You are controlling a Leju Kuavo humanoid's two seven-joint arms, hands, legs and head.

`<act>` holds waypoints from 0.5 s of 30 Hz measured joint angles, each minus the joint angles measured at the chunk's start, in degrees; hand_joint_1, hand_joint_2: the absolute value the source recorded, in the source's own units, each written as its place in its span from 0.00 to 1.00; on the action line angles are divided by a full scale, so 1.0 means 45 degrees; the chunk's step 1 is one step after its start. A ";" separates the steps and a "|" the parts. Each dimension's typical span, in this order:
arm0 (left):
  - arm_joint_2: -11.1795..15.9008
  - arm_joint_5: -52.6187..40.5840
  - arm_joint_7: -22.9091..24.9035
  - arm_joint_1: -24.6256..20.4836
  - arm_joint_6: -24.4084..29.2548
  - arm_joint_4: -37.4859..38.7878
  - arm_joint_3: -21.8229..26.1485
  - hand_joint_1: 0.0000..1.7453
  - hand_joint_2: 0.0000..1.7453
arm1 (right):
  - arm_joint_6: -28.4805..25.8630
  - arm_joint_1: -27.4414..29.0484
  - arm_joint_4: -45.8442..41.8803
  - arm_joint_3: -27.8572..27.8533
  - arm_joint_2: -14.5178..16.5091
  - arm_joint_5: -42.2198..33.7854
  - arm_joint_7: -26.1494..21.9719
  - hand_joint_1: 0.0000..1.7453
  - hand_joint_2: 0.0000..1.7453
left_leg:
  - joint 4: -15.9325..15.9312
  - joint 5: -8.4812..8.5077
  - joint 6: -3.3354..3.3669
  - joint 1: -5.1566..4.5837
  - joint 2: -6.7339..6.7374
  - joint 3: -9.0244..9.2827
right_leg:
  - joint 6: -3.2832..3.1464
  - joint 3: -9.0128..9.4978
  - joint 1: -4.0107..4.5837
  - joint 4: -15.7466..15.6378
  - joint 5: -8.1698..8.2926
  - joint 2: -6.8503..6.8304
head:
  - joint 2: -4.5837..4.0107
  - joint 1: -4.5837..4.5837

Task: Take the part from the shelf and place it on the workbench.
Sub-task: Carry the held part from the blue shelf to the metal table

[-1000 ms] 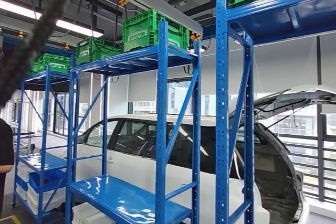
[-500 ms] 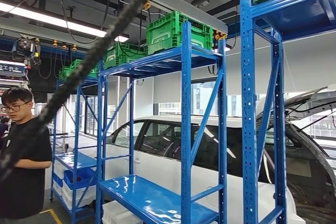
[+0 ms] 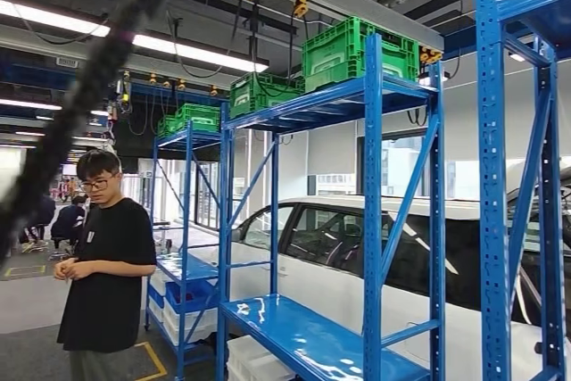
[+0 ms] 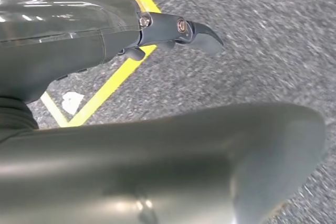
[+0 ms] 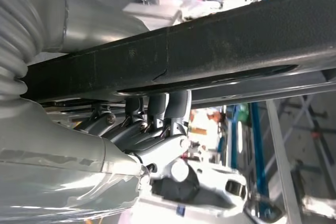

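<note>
At least 4 green crates (image 3: 358,51), 3 blue shelf racks (image 3: 371,220), 1 white car (image 3: 377,256), 1 person (image 3: 108,265).

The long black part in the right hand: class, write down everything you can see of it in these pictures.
The long black part is a straight, dark bar with a rough, matt, slightly speckled surface and a glossy strip along one edge; it looks like coated metal or plastic, though I cannot tell which. The right hand holds it, the grey fingers curled around it. In the head view it crosses the upper left corner as a blurred dark diagonal, close to the camera. Neither end is visible.
</note>
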 joint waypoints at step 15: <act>-0.0041 0.0123 -0.0030 -0.0053 -0.0055 0.0000 0.0034 0.00 1.00 | 0.0187 -0.0459 0.0158 0.0107 -0.0056 0.0131 0.0069 1.00 1.00 | -0.0003 0.0216 0.0109 -0.0002 -0.1684 -0.0186 | -0.0330 -0.0133 0.0017 0.0171 0.0166 0.1750 | 0.0001 0.0004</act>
